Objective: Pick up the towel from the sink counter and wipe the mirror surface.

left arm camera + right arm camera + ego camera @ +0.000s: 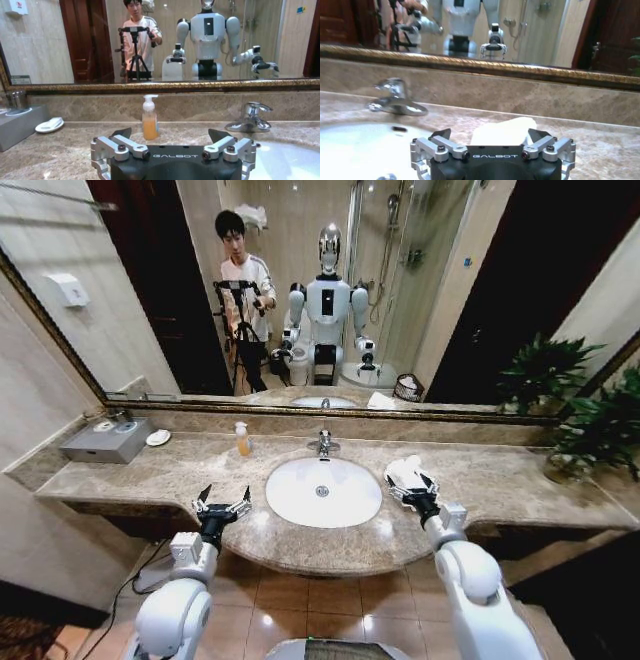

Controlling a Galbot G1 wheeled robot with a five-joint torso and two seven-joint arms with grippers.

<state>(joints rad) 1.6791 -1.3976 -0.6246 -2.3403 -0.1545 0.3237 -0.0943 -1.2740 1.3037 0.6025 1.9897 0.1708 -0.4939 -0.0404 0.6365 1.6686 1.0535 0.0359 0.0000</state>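
White, lumpy towel (502, 130) between the spread, empty fingers of the right end effector (490, 135).

The right claw (490, 135) hides the towel's (506, 129) near part; the worktop (500, 480) runs off to the right.

"GALBOT" on both hands' housings (172, 156), (492, 156)

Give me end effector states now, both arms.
Left end effector: open, empty, over the beige marbled stone sink counter.
Right end effector: open, straddling the small white terry towel, not closed.
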